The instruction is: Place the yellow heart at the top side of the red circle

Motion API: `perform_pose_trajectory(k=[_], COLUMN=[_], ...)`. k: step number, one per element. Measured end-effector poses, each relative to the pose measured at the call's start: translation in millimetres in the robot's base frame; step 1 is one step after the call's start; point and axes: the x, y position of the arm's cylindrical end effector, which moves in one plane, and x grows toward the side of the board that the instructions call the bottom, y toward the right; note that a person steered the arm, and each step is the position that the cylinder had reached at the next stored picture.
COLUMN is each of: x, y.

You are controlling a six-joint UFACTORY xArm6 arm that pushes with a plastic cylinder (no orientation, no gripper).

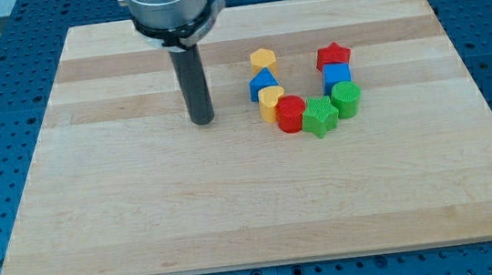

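Observation:
The yellow heart (271,101) sits on the wooden board, touching the upper-left side of the red circle (291,113). My tip (203,120) rests on the board to the left of the yellow heart, about a block's width and more away, touching no block. The rod rises straight up from it to the arm's mount at the view's top.
A yellow hexagon (263,60) and a blue triangle (263,83) stand above the heart. A green star (320,115), a green cylinder (346,98), a blue cube (337,77) and a red star (334,55) curve around to the right. The board's edge (268,261) runs along the bottom.

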Motion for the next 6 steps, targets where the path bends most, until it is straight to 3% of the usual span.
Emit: perform_pose_trajectory(k=[3,6], x=[0,0], y=[61,86])
